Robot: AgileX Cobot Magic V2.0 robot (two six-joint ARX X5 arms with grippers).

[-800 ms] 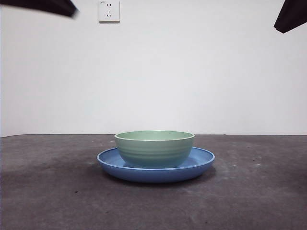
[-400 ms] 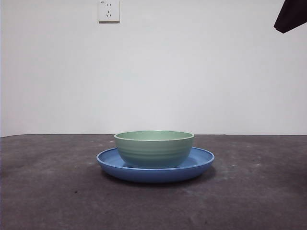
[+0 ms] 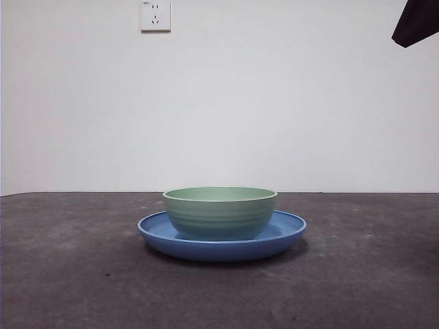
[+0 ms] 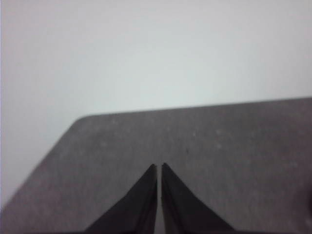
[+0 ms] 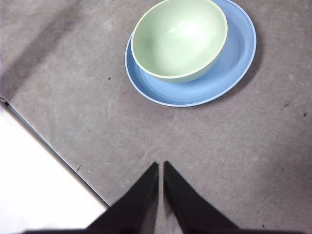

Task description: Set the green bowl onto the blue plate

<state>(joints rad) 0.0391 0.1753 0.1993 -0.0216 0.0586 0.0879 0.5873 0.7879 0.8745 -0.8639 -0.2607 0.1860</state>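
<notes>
The pale green bowl (image 3: 220, 212) stands upright inside the blue plate (image 3: 288, 233) at the table's middle, slightly left of the plate's centre. The right wrist view shows the same green bowl (image 5: 179, 38) resting in the blue plate (image 5: 234, 63), with nothing inside it. My right gripper (image 5: 161, 165) is shut and hangs well clear of the plate, holding nothing; a black tip of it (image 3: 415, 24) shows at the front view's top right corner. My left gripper (image 4: 159, 168) is shut and empty, over bare table near a corner, far from the dishes.
The dark grey table (image 3: 68, 274) ends at an edge (image 5: 53, 151) close beside my right gripper. A white wall with a socket (image 3: 156, 15) stands behind the table. The table corner (image 4: 80, 119) lies ahead of my left gripper.
The black arm tip at the front view's top left corner has withdrawn out of sight. Bowl, plate and the tip at top right have stayed put.
</notes>
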